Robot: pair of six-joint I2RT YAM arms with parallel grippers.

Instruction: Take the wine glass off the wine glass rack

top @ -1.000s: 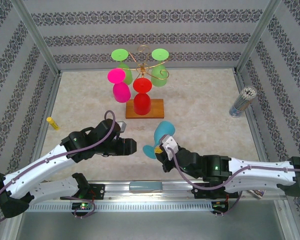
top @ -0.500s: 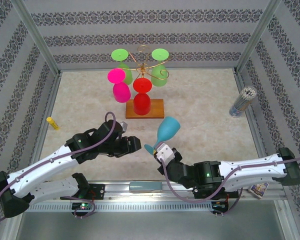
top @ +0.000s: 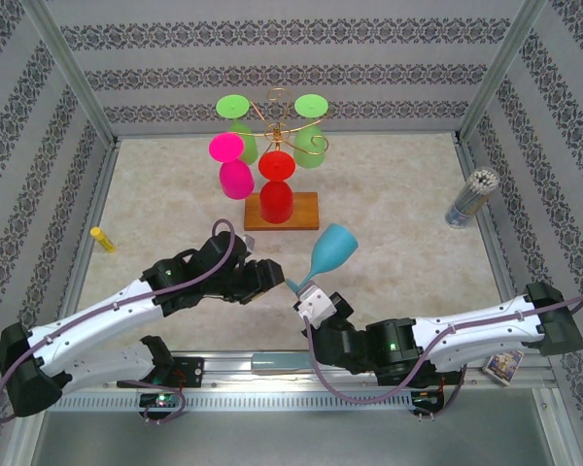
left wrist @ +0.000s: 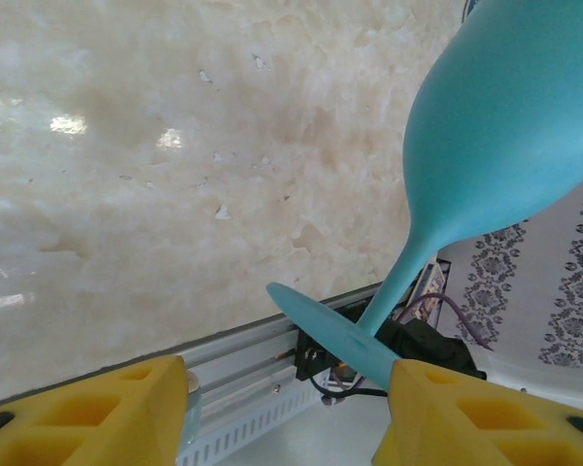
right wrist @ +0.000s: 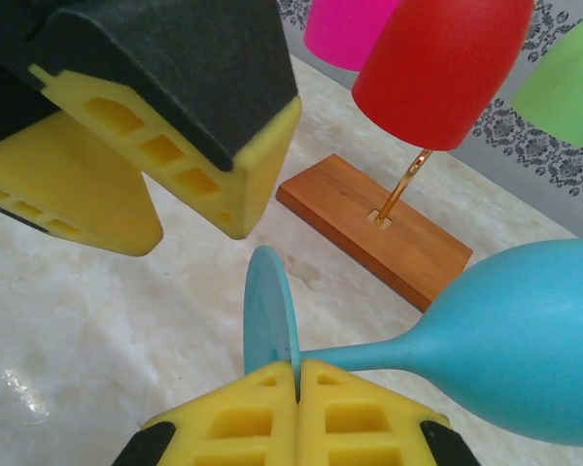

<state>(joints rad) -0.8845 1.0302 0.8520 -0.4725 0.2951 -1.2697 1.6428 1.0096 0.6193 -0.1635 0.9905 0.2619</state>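
Observation:
My right gripper point(top: 306, 294) is shut on the foot of a light blue wine glass point(top: 332, 248), holding it tilted above the table with the bowl up and to the right. In the right wrist view the pads point(right wrist: 262, 408) pinch the foot's edge, and the blue glass point(right wrist: 525, 340) stretches right. My left gripper point(top: 269, 275) stands open just left of the foot. In the left wrist view the blue glass point(left wrist: 505, 126) has its foot ahead of the left gripper point(left wrist: 287, 381), near the right finger. The gold wire rack point(top: 282, 112) on its wooden base point(top: 296, 212) stands at the back.
Two green glasses point(top: 233, 105), a pink one point(top: 235, 178) and a red one point(top: 276, 199) hang upside down on the rack. A yellow marker point(top: 102, 239) lies at the left wall. A cup of straws point(top: 470, 199) stands at the right.
My right gripper has turned in place with the blue glass, swinging the bowl up and right. My left gripper has shifted right, closer to the glass's foot.

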